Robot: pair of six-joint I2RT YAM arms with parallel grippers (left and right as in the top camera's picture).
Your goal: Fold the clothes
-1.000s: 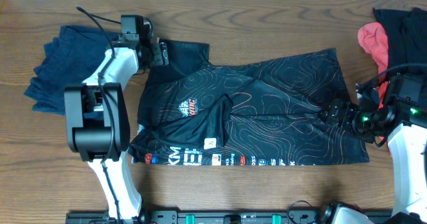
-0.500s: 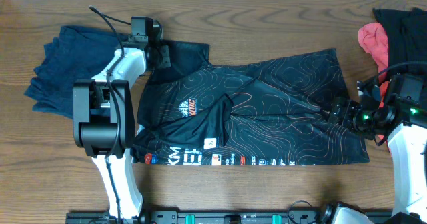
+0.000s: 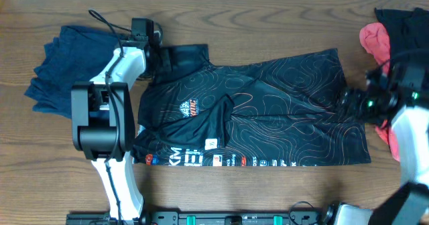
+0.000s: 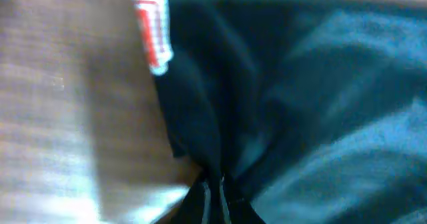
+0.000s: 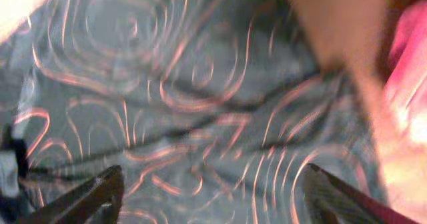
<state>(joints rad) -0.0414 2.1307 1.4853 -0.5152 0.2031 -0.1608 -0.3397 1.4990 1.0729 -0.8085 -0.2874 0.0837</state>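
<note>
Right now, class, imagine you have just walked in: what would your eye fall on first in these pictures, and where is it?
A black jersey with orange contour lines sprawls across the middle of the table. The left gripper pinches its upper left sleeve, while the right gripper hangs open over its right edge. A navy garment lies far left and a red cloth top right.

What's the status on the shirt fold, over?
Left pincer shut on jersey sleeve. Right pincer open over jersey hem. Fold unfinished. Navy garment, red garment lie aside.
</note>
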